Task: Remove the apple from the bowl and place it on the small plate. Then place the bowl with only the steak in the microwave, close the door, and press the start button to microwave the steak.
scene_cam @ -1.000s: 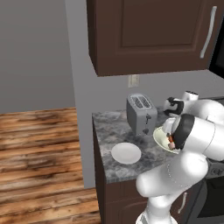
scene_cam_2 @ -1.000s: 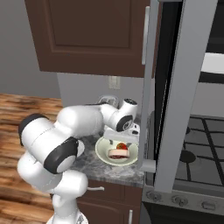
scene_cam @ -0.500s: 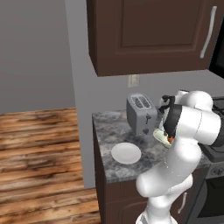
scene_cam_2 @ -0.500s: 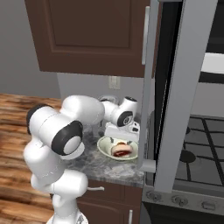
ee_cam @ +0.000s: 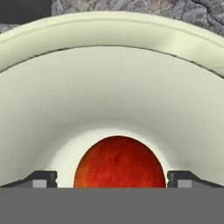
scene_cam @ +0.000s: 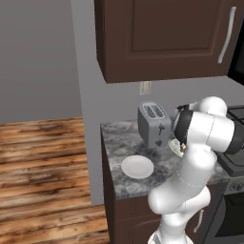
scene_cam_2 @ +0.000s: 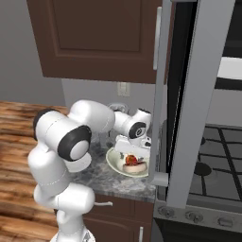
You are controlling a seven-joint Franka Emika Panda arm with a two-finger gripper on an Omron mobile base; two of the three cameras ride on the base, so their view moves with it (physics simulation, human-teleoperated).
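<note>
The wide-open claw [ee_cam: 112, 181] straddles the apple [ee_cam: 119, 162] inside the bowl [scene_cam_2: 116, 163] on the worktop [scene_cam: 119, 143], the toaster [scene_cam: 153, 124] behind, the microwave door [scene_cam_2: 184, 108] just beside.

Rendered frames, evenly lit, soft and diffuse, no obvious single light source. Base views moderately bright; upper cabinet [scene_cam: 162, 38] dark brown with a faint sheen, wall below it much lighter. Soft shadow under the toaster [scene_cam: 154, 124] on the granite counter [scene_cam: 116, 138]. Mild highlights on the white arm [scene_cam_2: 61, 137] shells, no harsh glare. Hand view very close: bowl [ee_cam: 113, 87] edges look soft and low-res, pale glossy streak on its rim, apple [ee_cam: 119, 162] texture blurry. No edge distortion.
</note>
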